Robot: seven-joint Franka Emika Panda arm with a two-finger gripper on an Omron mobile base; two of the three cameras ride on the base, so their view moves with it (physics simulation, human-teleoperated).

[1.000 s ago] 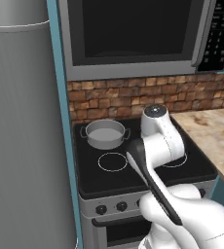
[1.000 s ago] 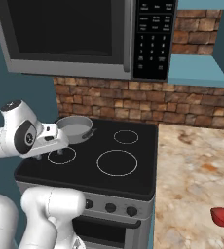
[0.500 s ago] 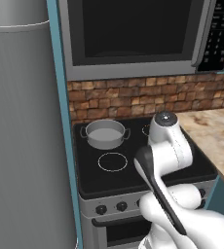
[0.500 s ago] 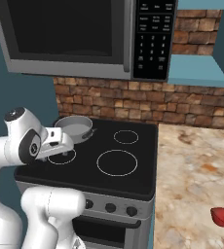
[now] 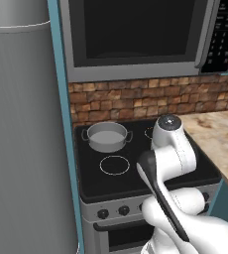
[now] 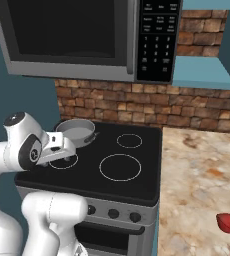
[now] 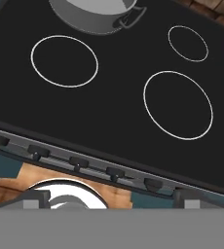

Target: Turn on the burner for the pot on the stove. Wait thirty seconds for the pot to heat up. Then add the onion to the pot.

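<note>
Dark-windowed steel microwave point(image 5: 136, 37) w/ black keypad point(image 6: 156, 37) hangs over the cooktop. Red-brown brick backsplash point(image 5: 131, 99) below it. Tall grey steel fridge point(image 5: 24, 139) at far left. Beige speckled stone table point(image 6: 197, 185) to the right; teal wall panel point(image 6: 199, 72) above it.

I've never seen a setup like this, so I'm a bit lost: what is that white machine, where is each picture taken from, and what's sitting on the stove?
The white machine is a robot arm in a computer-rendered kitchen. Two pictures come from cameras behind it, left and right; the third looks down from its hand.

On the stove, a small grey pot sits on the back-left burner. A row of black knobs lines the front, and a microwave hangs above. The red onion lies on the stone counter. The pictures do not show whether the gripper is open, and nothing is seen held.
</note>
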